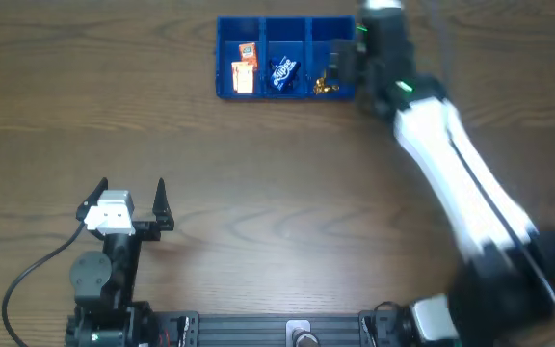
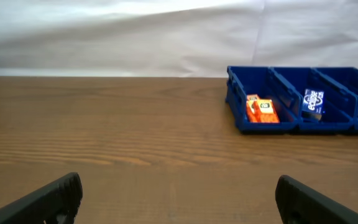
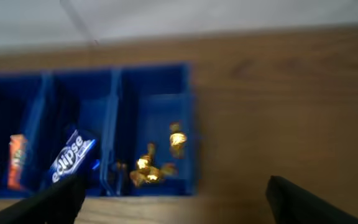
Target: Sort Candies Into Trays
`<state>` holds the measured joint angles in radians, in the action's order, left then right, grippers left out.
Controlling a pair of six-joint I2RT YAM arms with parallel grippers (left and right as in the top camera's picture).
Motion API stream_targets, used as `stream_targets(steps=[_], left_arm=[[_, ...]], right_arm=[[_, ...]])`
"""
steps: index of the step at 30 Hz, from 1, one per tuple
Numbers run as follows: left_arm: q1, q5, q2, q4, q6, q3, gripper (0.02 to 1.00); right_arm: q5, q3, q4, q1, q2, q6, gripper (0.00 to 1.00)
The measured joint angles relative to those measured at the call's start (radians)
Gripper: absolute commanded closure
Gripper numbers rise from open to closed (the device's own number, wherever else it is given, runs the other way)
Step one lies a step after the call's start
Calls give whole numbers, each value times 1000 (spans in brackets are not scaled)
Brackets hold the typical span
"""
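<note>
Resting on wood-grain table (image 1: 258, 222), blue 3-bin tray (image 1: 222, 58); white backdrop (image 2: 135, 37) behind.

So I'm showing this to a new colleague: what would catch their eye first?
The blue tray at the far edge of the table, with orange candies, a blue packet and gold candies each in a compartment of its own. Then the white right arm, stretched out to the tray's gold end.
</note>
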<state>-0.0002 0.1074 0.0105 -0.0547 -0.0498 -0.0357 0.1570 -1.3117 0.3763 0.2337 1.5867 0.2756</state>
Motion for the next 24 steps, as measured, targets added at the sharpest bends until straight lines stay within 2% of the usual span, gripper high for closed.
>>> stream_targets(steps=[4,9,12,14,17,24], left_arm=[[0,0,0,0,0,0,20],[0,-1,0,1,0,0,20],[0,0,0,0,0,0,20],[0,0,0,1,0,0,20],[0,0,0,0,0,0,20],[0,0,0,0,0,0,20]], right_arm=[[-17,236,9,-220,-499,-47,1],[-56,634,-43,-249,-1037,-132,1],[-135,848,-80,-271,-1323,-151,1],[-195,943,-80,-273,-1445,-155,1],[-240,1023,-97,-269,-1519,-156,1],[-281,1185,-339,-256,-1576,-122,1]])
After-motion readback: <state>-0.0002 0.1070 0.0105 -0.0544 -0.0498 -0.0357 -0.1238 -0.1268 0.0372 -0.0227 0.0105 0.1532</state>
